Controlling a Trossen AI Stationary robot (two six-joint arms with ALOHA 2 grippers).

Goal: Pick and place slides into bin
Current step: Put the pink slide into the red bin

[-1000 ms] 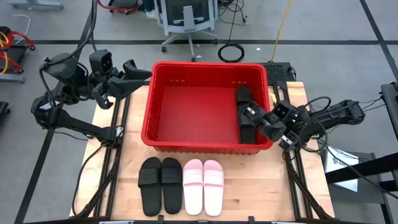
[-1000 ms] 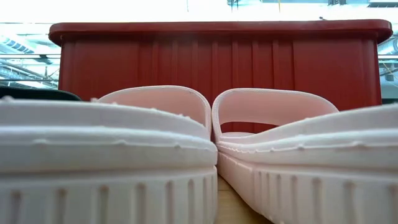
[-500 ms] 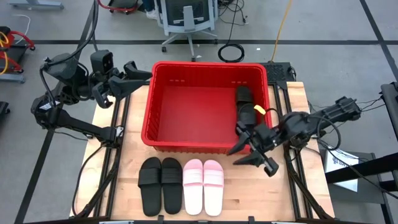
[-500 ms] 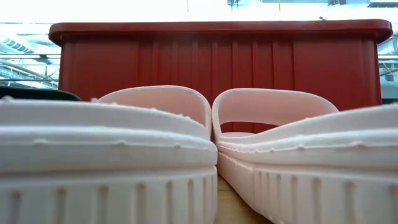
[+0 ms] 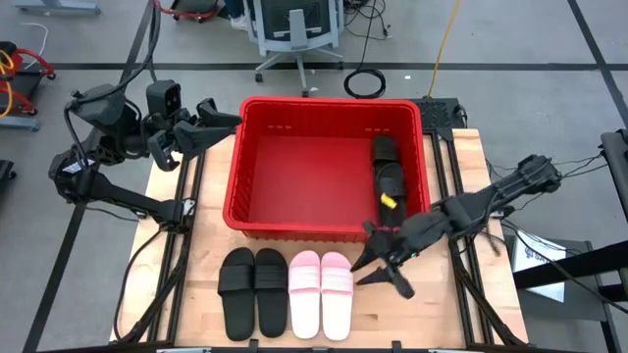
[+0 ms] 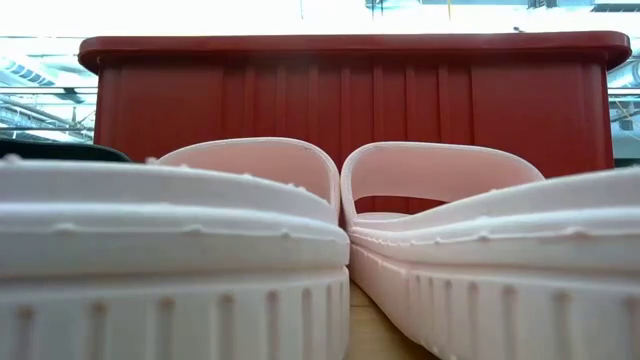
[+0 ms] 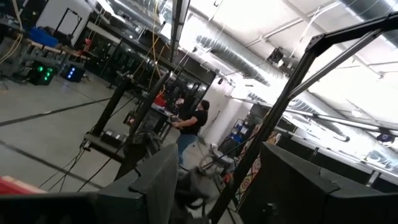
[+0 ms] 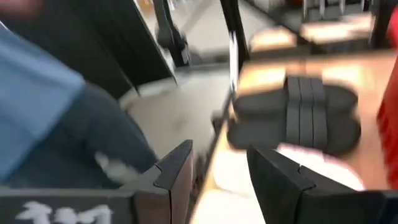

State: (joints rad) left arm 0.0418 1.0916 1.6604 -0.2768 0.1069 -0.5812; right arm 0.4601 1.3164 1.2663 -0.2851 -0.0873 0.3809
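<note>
pink pair (image 5: 321, 292) and black pair (image 5: 253, 291) waiting on table (image 5: 432, 314) in front of red bin (image 5: 257, 162), two black slides (image 5: 388, 176) already inside. right gripper (image 5: 381, 270) empty, fingers apart, just beside pink pair; better to straddle nearest strap squarely. left gripper (image 5: 218, 120) parked open by bin. no readable writing anywhere

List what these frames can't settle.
- Low view: pink slides fill the foreground; bin interior, black pair and both arms hidden.
- High view: right gripper motion-smeared beside the pink slides.
- Right wrist view: black slides blurred; pink slide cut off by fingers.
- Left wrist view: shows mostly the room.
</note>
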